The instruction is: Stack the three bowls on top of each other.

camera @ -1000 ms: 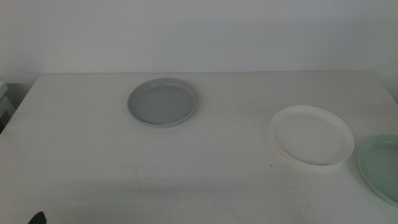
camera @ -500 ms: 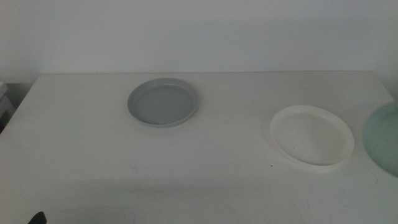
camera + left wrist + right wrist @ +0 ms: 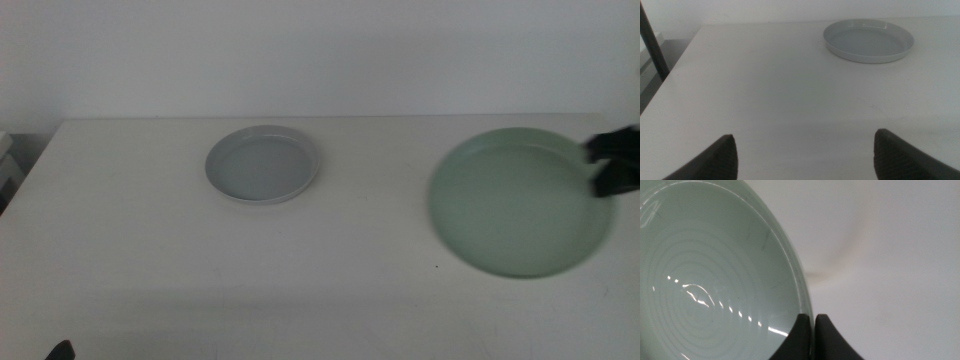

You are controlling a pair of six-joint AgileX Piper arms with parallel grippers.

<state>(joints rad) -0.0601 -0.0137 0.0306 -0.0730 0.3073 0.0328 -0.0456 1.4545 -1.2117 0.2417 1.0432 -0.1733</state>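
Note:
The pale mint green bowl (image 3: 518,200) hangs in the air at the right, covering the spot where the white bowl sat; the white bowl is hidden under it. My right gripper (image 3: 612,168) is shut on the green bowl's right rim; the right wrist view shows the jaws pinching the rim of the green bowl (image 3: 715,290). The grey bowl (image 3: 263,164) sits on the table at centre left, also seen in the left wrist view (image 3: 868,40). My left gripper (image 3: 805,155) is open and empty, low over the table's front left, well short of the grey bowl.
The white table (image 3: 330,260) runs to a pale wall at the back. A dark post (image 3: 651,40) stands off the table's left edge.
The right gripper has carried the green bowl up and leftward from the right edge to above the white bowl, now hidden. The grey bowl and left arm have not moved.

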